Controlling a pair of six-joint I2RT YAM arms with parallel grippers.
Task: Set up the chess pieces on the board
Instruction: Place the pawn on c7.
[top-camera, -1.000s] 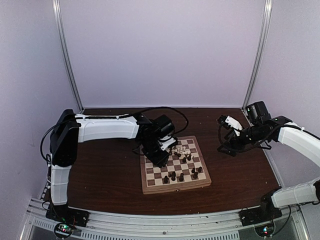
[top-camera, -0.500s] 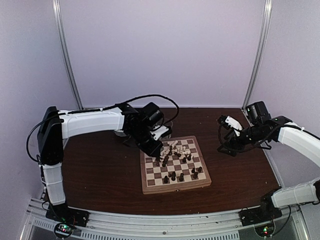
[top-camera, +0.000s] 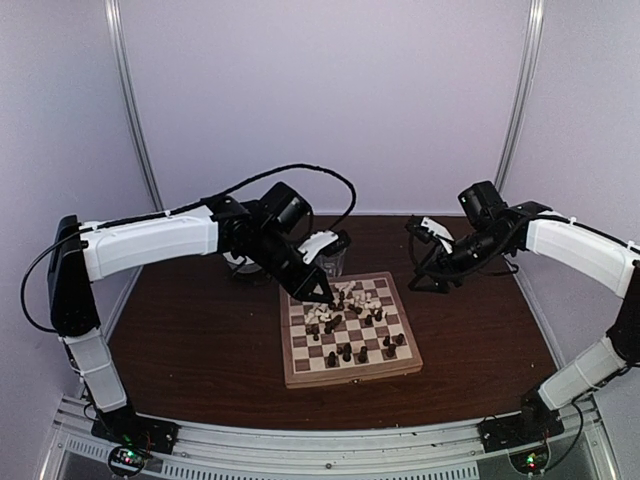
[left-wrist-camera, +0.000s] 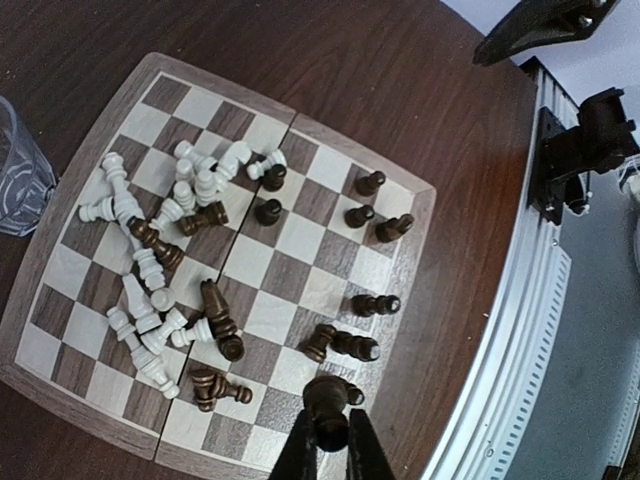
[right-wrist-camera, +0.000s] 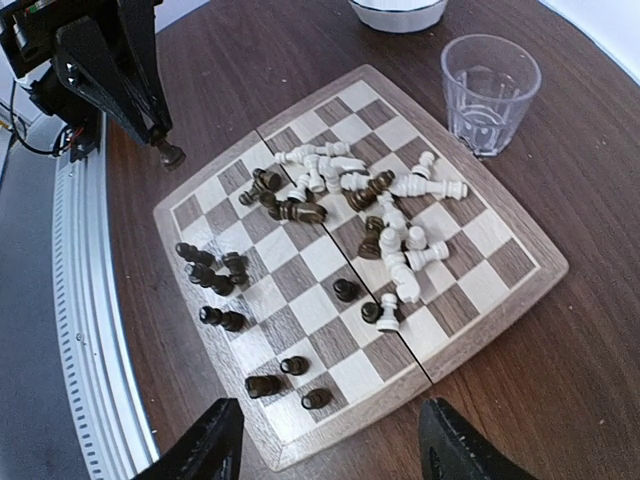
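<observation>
Left pincer (left-wrist-camera: 330, 424) tight around dark piece (left-wrist-camera: 324, 392)

Chess pieces (left-wrist-camera: 222, 325) lie jumbled on the board (left-wrist-camera: 300, 240).

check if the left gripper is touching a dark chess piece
Touching. The left wrist view shows the left gripper closed on a dark piece, pinching it on both sides.

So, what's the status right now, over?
Left gripper shut on dark piece. Right gripper open, empty. Chess pieces many toppled on board. Glass beside board, not blocking.
</observation>
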